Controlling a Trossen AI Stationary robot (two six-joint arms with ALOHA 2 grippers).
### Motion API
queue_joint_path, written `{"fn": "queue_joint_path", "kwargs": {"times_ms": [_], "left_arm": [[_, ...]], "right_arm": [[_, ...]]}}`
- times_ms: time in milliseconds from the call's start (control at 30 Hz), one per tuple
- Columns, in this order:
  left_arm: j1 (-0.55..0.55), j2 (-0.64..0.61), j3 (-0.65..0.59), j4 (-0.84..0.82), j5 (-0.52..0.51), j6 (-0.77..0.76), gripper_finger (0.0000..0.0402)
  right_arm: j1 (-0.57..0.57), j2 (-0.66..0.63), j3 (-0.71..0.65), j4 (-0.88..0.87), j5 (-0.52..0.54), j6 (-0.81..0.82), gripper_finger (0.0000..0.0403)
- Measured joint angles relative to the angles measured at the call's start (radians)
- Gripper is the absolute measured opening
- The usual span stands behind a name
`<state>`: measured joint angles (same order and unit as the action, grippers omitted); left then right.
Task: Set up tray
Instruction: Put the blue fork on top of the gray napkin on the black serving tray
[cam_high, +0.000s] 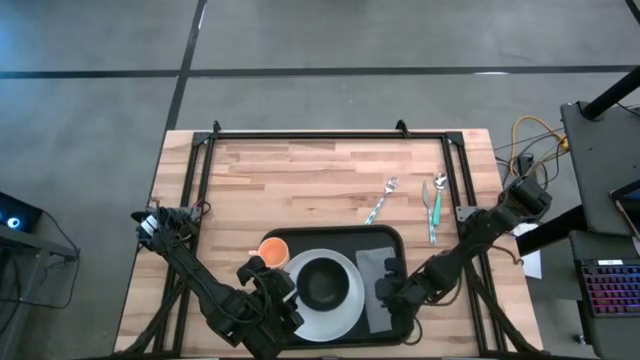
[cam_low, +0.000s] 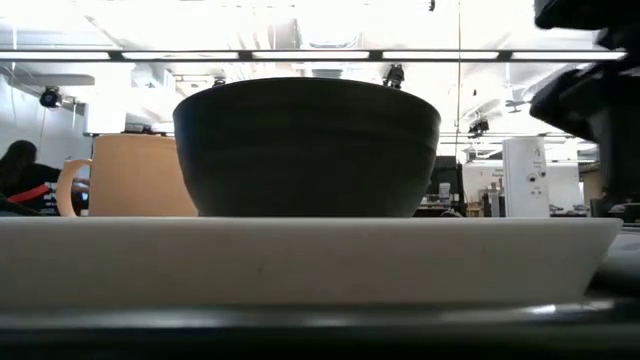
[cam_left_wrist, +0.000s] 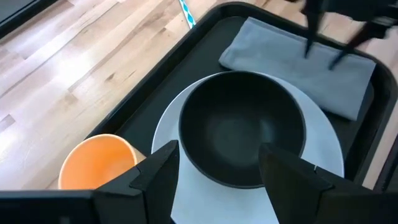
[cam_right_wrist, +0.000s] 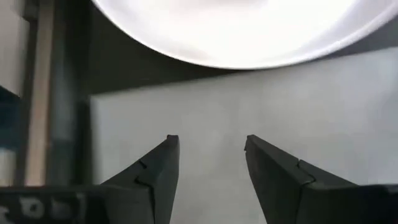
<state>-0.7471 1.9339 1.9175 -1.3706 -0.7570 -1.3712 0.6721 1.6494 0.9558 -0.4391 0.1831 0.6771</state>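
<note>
The black tray (cam_high: 385, 237) lies at the table's near middle. On it rest a white plate (cam_high: 345, 312), a black bowl (cam_high: 322, 282) standing on the plate, an orange cup (cam_high: 274, 250) at the tray's far left corner, and a grey napkin (cam_high: 372, 262) to the right of the plate. My left gripper (cam_high: 272, 290) is open at the bowl's left; in its wrist view the gripper (cam_left_wrist: 217, 162) has its fingers on either side of the bowl's (cam_left_wrist: 242, 124) near rim. My right gripper (cam_high: 385, 290) is open and points down over the napkin (cam_right_wrist: 261, 106). My right gripper's fingertips (cam_left_wrist: 308, 53) stand on or just above the middle of the napkin (cam_left_wrist: 280, 62), coming from above. I cannot tell whether they touch it.
A fork (cam_high: 381, 200) and a spoon (cam_high: 436, 205), both with teal handles, lie on the bare wood beyond the tray's far right corner. The table's far half is open wood. A black frame rail (cam_high: 330, 135) runs along the far edge.
</note>
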Motion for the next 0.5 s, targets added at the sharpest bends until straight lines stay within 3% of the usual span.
{"fn": "queue_joint_path", "kwargs": {"times_ms": [133, 333, 433, 500], "left_arm": [[0.0, 0.0, 0.0, 0.012, -0.001, 0.0, 0.0199], [0.003, 0.0, 0.0, 0.027, -0.007, -0.001, 0.0199], [0.003, 0.001, 0.0, 0.029, -0.031, -0.037, 0.0199], [0.003, 0.003, 0.0, 0.029, -0.043, -0.066, 0.0199]], "right_arm": [[-0.065, -0.048, 0.028, -0.182, 0.064, -0.129, 0.0171], [-0.237, -0.095, 0.099, -0.29, 0.086, -0.402, 0.0171], [-0.383, -0.087, 0.128, -0.354, 0.061, -0.36, 0.0171], [-0.493, -0.084, 0.131, -0.395, 0.051, -0.225, 0.0171]]}}
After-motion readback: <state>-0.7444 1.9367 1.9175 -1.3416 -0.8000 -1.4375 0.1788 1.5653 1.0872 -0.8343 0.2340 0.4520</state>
